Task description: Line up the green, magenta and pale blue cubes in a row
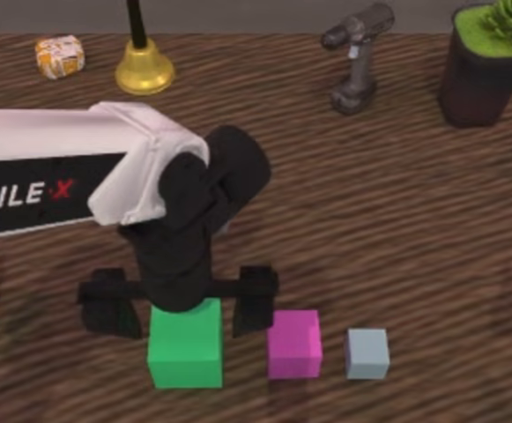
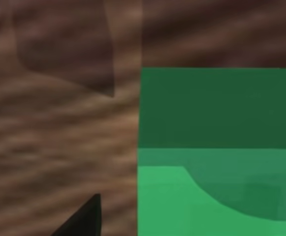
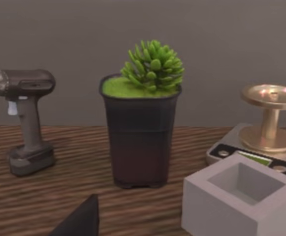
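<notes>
Right now the left gripper (image 1: 178,304) hangs just above the far edge of the green cube (image 1: 185,345), its two black fingers (image 1: 256,298) spread wide to either side and not touching the cube's sides, so it is open and holds nothing. That green cube sits on the wood-grain tabletop (image 1: 396,220) near the front edge, left of centre. Just to its right stands the magenta cube (image 1: 294,344), with a small gap between them, and next to that, again with a gap, the pale blue cube (image 1: 367,353); the three form a row running left to right. In the left wrist view the green cube (image 2: 216,147) fills much of the frame.

The right arm is out of the top view; its wrist camera looks across the tabletop at a potted succulent (image 3: 142,128), a cordless drill (image 3: 27,118), a grey open box (image 3: 243,196) and a brass weight on a scale (image 3: 270,118). Whether its gripper is open I cannot tell. Along the far edge lie a brass bell (image 1: 143,63) and an orange-and-white block (image 1: 59,55).
</notes>
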Available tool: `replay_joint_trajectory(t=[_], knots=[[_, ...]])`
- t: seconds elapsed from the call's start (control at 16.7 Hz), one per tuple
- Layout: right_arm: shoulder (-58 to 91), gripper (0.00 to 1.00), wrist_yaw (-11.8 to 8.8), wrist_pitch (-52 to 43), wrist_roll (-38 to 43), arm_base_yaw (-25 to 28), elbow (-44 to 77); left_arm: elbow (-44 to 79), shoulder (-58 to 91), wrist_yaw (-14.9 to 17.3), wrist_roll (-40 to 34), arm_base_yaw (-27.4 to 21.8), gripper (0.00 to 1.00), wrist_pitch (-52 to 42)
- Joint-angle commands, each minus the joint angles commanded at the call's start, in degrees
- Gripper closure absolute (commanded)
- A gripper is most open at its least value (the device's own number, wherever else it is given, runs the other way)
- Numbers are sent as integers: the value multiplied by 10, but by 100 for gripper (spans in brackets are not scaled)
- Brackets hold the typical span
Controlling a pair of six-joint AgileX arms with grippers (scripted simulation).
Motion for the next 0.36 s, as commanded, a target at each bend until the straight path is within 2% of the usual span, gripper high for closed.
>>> replay_joint_trajectory(t=[0.18, 0.36], knots=[[0, 0, 0, 0, 0, 0, 0, 40, -24, 1, 0, 4, 0, -69], [0, 0, 0, 0, 0, 0, 0, 58, -36, 0, 0, 6, 0, -92]])
